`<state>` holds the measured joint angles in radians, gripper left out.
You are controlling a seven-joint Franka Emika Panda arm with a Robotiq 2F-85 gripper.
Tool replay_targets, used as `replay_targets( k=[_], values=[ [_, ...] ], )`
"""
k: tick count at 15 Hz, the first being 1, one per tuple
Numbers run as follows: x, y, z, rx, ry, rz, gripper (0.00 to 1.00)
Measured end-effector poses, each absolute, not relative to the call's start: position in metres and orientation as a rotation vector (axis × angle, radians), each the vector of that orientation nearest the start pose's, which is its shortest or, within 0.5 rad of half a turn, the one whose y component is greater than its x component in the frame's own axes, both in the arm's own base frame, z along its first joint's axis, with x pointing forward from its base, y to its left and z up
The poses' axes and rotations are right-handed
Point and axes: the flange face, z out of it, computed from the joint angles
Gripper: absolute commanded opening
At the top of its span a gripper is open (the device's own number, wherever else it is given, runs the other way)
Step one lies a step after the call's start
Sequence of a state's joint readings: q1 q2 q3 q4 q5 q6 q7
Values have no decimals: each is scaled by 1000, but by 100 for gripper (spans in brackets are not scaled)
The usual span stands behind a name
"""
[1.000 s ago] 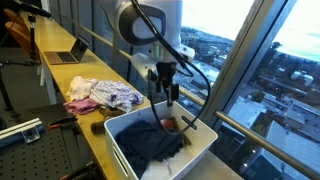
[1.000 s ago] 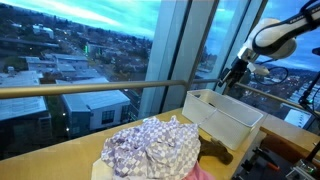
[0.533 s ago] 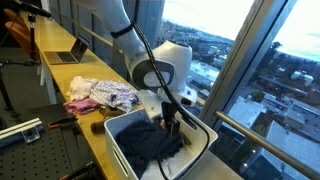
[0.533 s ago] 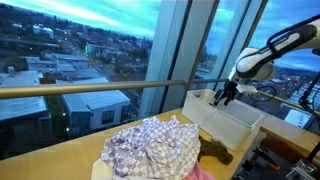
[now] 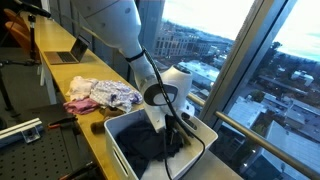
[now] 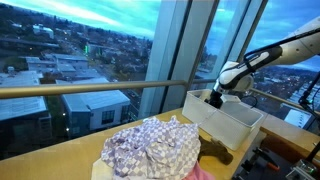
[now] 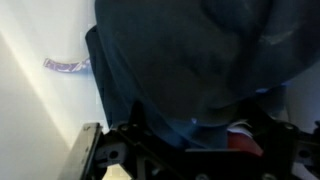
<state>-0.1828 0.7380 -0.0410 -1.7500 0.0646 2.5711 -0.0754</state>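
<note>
Gripper (image 5: 167, 126) has dropped into white bin (image 5: 120, 150); jaws spread, empty, against dark garment (image 5: 148, 146) at its 7 o'clock; nothing grasped yet.

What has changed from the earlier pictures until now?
The claw came down into the white bin, close over the dark cloth. Its jaws stand open; nothing was taken or let go. The bin and the patterned clothes beside it stayed put.

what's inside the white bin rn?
A dark blue garment fills most of the white bin; the open gripper is down inside, right over it. The wrist view shows a bit of something red at its edge. Anything beneath the garment is covered.
</note>
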Motion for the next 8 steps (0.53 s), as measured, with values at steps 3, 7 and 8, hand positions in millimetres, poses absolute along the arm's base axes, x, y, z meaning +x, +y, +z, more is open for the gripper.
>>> replay_targets(
  k=[3,7,8],
  values=[
    [662,-149,123,-3122,296,-77,74],
    [664,-164,109,-3119,327,-55,45],
    [663,-168,111,-3118,337,-58,36]
  ],
)
